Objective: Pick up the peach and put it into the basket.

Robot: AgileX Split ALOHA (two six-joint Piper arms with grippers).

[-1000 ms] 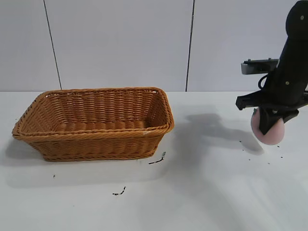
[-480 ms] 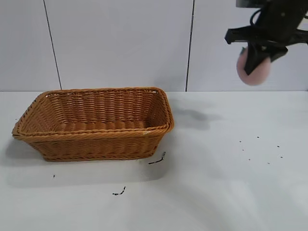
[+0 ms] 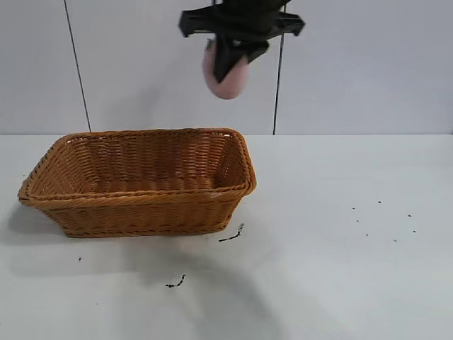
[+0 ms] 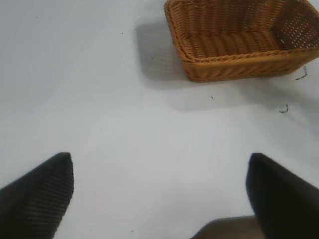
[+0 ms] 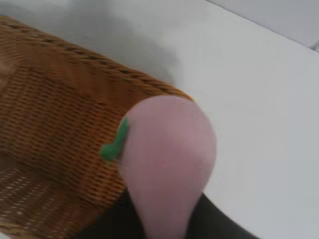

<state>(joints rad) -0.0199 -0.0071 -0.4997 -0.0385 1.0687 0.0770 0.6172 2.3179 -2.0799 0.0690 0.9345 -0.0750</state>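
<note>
A: Where is the peach (image 3: 226, 76)?

B: High in the air, clamped in the right hand (image 3: 231, 65); in the exterior view it hangs above the far right corner of the basket (image 3: 141, 180), well clear of the rim and touching nothing but the hand.

A: How is it held?

B: A dark finger runs down across the front of the fruit, with the rounded pink bottom bulging out below; in the right wrist view the peach (image 5: 167, 159) fills the middle, its small green stem (image 5: 115, 143) sticking out to one side, and dark parts of the hand sit against its lower end.

A: And what lies beneath it there?

B: The woven wall and braided rim of the basket (image 5: 60, 114), with white tabletop (image 5: 259, 99) beyond the corner.

A: The basket itself?

B: Upright on the tabletop (image 3: 340, 269), toward the left of the exterior view; nothing shows inside it; a few small dark specks (image 3: 230, 236) lie on the surface just in front of its right end.

A: The left hand?

B: Spread wide and holding nothing; the left wrist view shows two dark fingertips (image 4: 37, 191) far apart over bare tabletop (image 4: 149, 149), with the basket (image 4: 239, 40) well off from them.
</note>
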